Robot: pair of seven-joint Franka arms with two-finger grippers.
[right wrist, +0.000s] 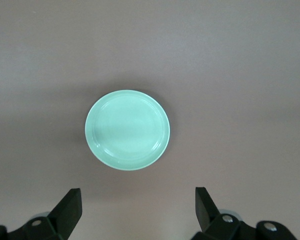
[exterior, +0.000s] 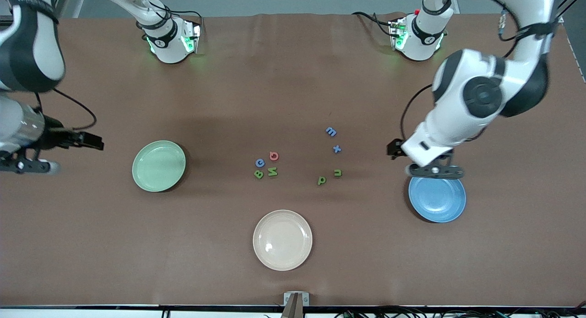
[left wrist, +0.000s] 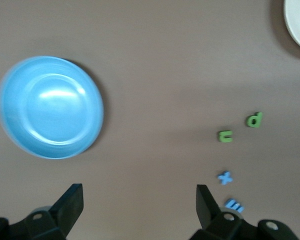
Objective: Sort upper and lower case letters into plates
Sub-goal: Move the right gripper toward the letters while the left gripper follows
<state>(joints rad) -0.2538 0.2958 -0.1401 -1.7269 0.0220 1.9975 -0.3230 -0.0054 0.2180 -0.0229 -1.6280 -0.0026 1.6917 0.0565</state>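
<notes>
The light green plate lies toward the right arm's end, the blue plate toward the left arm's end, both with nothing in them. Between them on the table lie a red round letter, blue C, green B and green N. Nearer the blue plate lie blue m, blue x, green n and green p. My left gripper hangs open over the blue plate's rim. My right gripper is open, holding nothing, above the table's end.
A cream-beige plate sits nearer the front camera than the letters, with nothing in it. Both arm bases stand along the table's edge farthest from the front camera.
</notes>
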